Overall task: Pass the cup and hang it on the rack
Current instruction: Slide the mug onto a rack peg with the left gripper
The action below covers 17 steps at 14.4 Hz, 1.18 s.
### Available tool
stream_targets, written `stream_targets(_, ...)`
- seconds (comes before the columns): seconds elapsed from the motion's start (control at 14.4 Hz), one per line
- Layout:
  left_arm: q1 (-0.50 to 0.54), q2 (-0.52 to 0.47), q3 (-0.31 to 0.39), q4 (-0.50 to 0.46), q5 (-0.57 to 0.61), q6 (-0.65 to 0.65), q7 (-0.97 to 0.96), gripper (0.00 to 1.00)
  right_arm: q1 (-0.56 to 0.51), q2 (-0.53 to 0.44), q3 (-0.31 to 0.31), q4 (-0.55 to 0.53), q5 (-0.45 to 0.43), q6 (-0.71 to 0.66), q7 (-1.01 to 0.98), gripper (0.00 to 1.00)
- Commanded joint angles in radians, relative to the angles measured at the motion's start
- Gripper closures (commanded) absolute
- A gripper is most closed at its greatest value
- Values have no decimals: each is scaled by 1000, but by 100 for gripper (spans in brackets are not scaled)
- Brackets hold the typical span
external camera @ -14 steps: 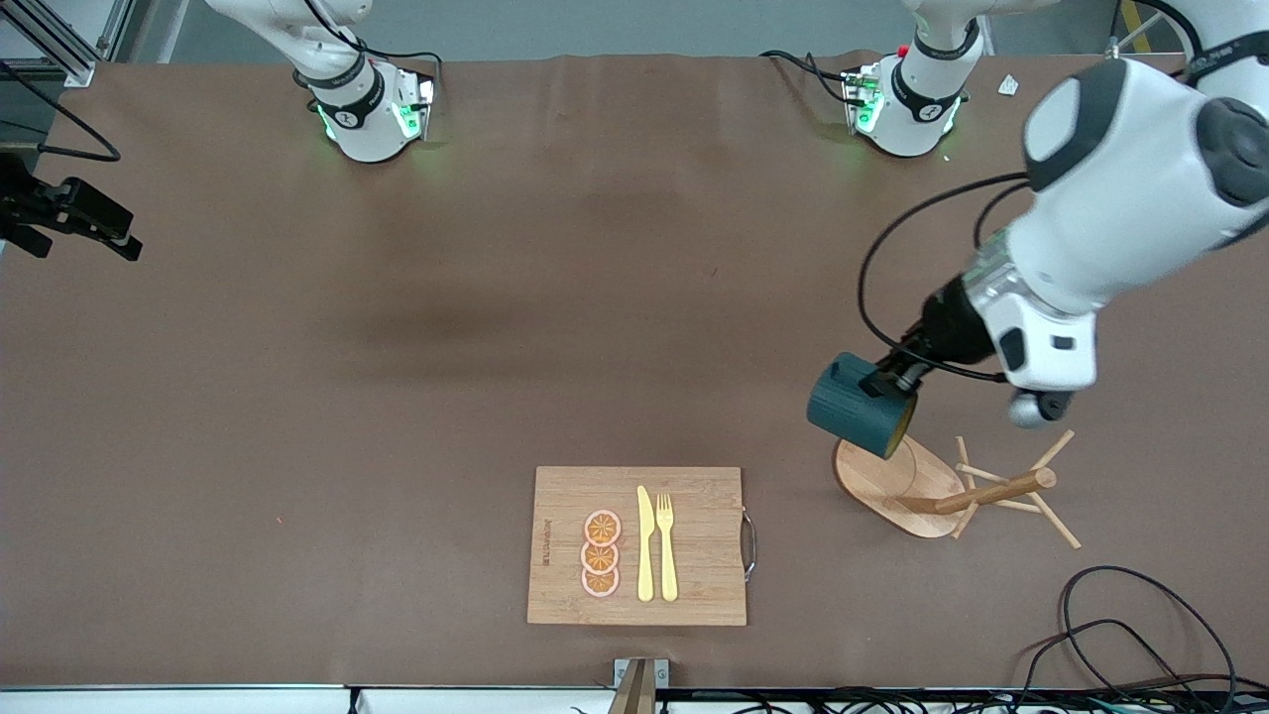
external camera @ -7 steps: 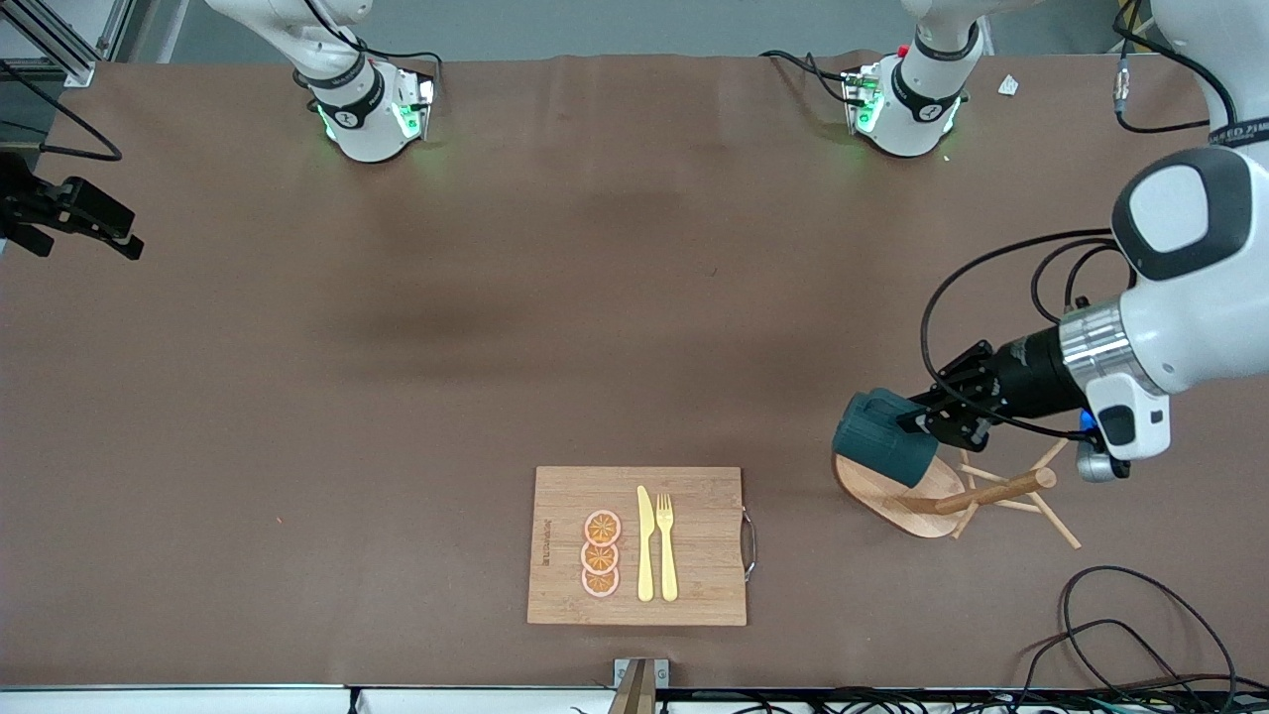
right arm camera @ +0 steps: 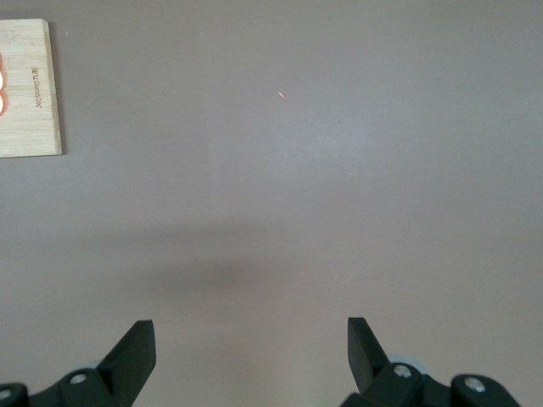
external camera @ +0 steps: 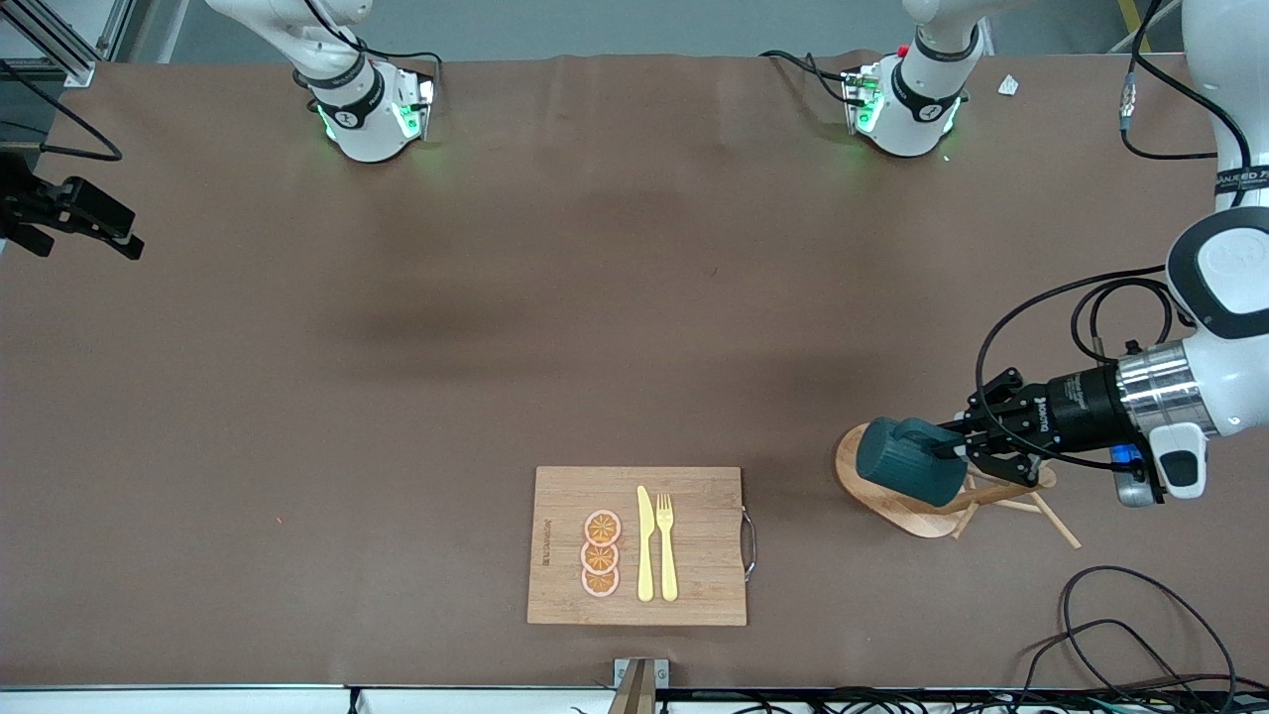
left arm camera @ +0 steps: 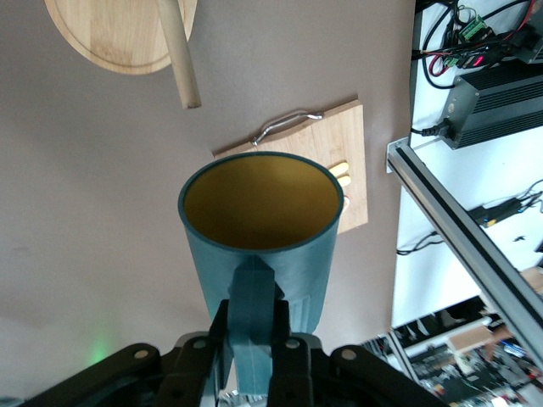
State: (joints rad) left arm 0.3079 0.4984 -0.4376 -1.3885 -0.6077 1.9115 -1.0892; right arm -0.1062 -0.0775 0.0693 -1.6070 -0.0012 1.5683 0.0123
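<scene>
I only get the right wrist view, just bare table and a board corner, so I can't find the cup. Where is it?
Observer: The left end effector holds the cup by its handle, over the base of the rack.
Operator: Hung on a peg?
Observer: Not yet; no peg passes through the handle, and the cup lies sideways in the air.
Operator: And my end effector?
Observer: The right end effector waits over bare table at the right arm's end, away from the rack.

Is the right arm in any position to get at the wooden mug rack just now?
Probably not soon. The right gripper waits open over bare table at the right arm's end. The rack stands at the left arm's end, where the left gripper holds the cup over its base.
</scene>
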Motion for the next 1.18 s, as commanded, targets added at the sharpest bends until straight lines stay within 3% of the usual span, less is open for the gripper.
stream_targets(0.0,3,23,-4,20,-46,-3,-38,100,-9,-10,7,1,-3,-10,-9,0)
stream_targets(1.11,85,71,-4,17,-35,-32,-70,100,-10,-10,7,-1,4,-10,-9,0)
